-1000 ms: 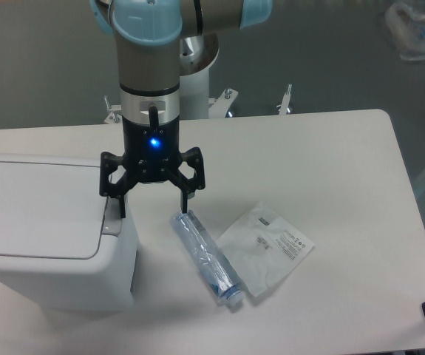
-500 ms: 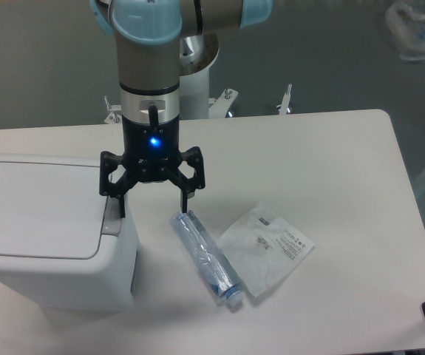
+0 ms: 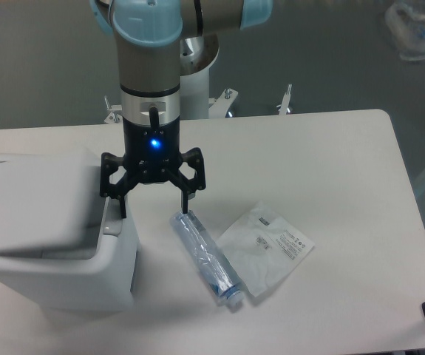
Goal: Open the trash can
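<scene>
The white trash can [image 3: 57, 277] stands at the table's front left. Its flat lid [image 3: 38, 200] is lifted off the rim on the right side and tilts upward, with a dark gap showing under it. My gripper [image 3: 153, 208] hangs open over the can's right edge. Its left fingertip [image 3: 122, 209] presses down on the grey push tab [image 3: 111, 222] at the rim. The right fingertip [image 3: 185, 207] hovers high above the top end of the bottle, holding nothing.
A clear crushed plastic bottle [image 3: 206, 259] lies on the table right of the can. Beside it lies a white plastic pouch [image 3: 270, 248]. The arm's base post [image 3: 197, 81] stands behind the table's back edge. Another crumpled bag [image 3: 417, 29] sits on the floor, top right.
The lid was flat and shut on the can in the earlier frames; now it has popped up and tilts open. The gripper has stayed in the same place.
</scene>
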Controlling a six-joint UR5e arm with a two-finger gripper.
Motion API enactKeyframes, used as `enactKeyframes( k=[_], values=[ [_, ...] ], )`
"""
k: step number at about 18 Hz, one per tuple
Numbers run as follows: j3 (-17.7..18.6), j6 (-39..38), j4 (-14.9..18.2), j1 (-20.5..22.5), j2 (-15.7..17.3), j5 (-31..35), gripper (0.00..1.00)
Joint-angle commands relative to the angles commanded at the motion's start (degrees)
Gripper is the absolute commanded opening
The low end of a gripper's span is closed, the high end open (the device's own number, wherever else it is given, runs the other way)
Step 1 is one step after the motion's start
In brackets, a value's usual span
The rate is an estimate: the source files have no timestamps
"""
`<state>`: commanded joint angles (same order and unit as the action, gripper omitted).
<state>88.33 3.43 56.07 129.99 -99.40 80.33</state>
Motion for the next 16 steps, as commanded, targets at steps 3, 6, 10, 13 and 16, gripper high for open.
enactKeyframes(
  k=[3, 6, 10, 13, 16],
  values=[
    [-0.44, -0.09, 0.00, 0.09, 0.35, -0.17, 1.00],
    [-1.93, -0.35, 0.00, 1.14, 2.36, -1.23, 1.00],
    [-4.39, 0.26, 0.09, 7.63, 3.08, -1.23, 1.00],
    [-4.31, 4.72, 0.18, 14.13, 1.76, -0.53, 1.00],
    [-4.75, 18.87, 0.35, 21.43, -1.93, -0.26, 1.00]
  ],
)
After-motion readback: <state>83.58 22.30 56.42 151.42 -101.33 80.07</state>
